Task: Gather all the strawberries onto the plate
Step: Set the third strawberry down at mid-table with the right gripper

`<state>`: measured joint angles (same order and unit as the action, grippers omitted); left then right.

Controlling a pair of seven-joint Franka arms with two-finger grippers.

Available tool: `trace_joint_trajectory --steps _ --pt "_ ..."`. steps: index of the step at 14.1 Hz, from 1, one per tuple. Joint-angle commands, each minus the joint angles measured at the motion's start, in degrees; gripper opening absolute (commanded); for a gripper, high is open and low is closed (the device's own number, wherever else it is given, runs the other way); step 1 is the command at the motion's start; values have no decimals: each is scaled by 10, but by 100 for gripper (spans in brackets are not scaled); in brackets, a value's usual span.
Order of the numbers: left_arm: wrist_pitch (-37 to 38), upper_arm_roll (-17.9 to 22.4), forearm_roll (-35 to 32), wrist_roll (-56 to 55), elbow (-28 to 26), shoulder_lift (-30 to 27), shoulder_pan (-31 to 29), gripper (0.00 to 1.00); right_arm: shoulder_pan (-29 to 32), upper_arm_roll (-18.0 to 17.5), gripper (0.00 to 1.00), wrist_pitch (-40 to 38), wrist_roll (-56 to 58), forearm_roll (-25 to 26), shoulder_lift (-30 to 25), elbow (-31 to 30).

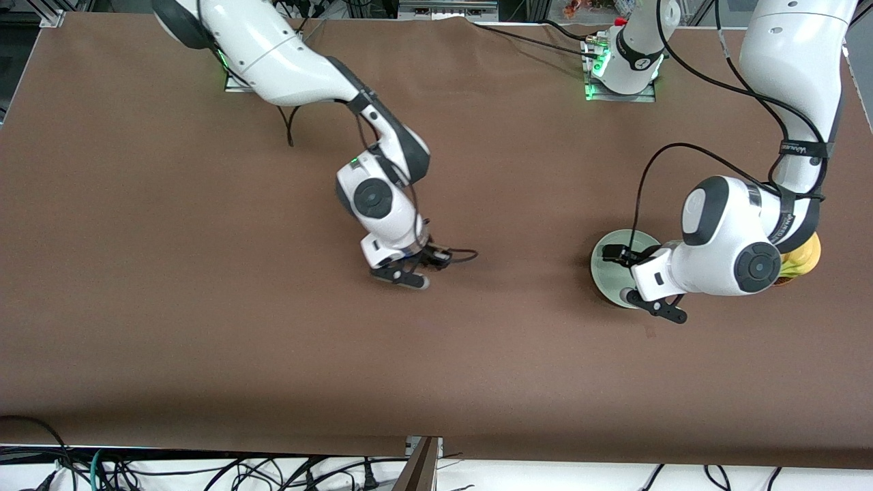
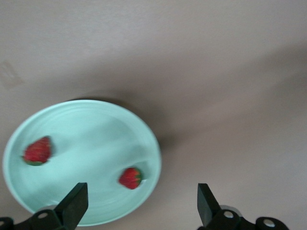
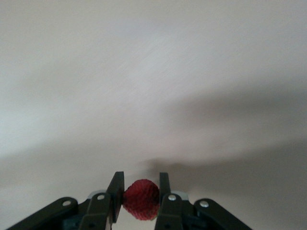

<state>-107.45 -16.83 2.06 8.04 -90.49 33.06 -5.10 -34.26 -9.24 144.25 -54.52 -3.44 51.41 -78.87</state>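
My right claw (image 3: 139, 197) pinches one strawberry (image 3: 141, 199) above the bare counter (image 1: 204, 273). My left claw (image 2: 139, 203) hangs open over the plate (image 2: 91, 139), where two strawberries (image 2: 130, 178) lie apart.

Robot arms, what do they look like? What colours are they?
Both arms are glossy white, with rounded shells and dark grey or black joints and round caps. Thin black cables loop along them, and green lights glow at their bases. The left arm has a black strap with white lettering. The right gripper and left gripper are small and black with two straight fingers, silver screws showing.
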Motion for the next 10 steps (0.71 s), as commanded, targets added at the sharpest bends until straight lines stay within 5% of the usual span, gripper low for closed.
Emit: trace_joint_trajectory --steps 1,3,4,5,6,10 --pt "7 -28 -3 -109 6 3 20 100 -33 2 20 38 -49 -2 32 39" --pt "1 -29 -2 -146 4 18 44 100 -60 2 22 39 -81 -2 45 58" --pt "-5 -29 -5 -157 4 26 54 100 -68 3 32 44 -85 -1 48 62" --pt "-15 -29 -4 -162 -1 32 56 100 -70 4 89 45 -84 1 49 62" --pt "-25 -29 0 -162 -3 43 56 100 -70 7 100 45 -78 5 47 62" --pt "-65 -29 0 -199 -13 59 71 100 -45 38 100 6 -40 5 24 64"
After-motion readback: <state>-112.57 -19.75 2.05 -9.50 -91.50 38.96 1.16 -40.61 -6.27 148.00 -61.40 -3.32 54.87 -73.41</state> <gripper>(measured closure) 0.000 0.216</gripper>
